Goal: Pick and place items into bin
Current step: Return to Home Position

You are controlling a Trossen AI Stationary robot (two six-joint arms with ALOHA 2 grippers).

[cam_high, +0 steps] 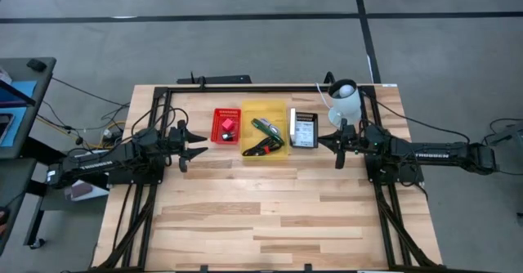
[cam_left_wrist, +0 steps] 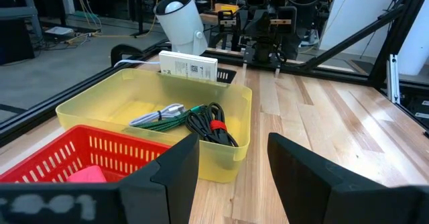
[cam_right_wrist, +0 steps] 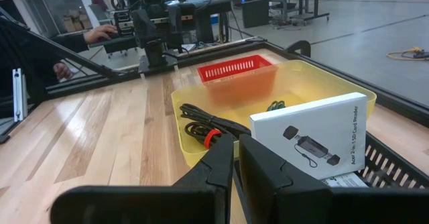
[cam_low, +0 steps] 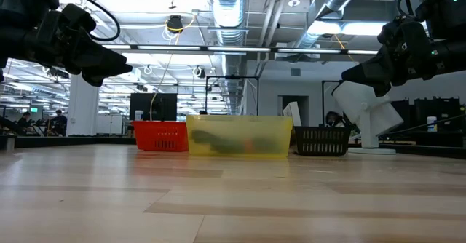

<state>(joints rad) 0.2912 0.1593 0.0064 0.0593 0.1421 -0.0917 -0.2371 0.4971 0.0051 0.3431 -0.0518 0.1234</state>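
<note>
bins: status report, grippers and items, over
Left gripper open, empty, beside red bin. Right gripper shut, empty, beside black basket. Cable and green bundled cable in yellow bin, pink piece in red bin. Nothing blocking.

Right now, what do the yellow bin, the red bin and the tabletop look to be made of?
Yellow bin: likely translucent plastic, smooth; the items inside show dimly through its wall in the low view. Red bin: probably opaque moulded plastic, its walls slotted. Tabletop: wood planks with visible grain and joints, light sheen.
</note>
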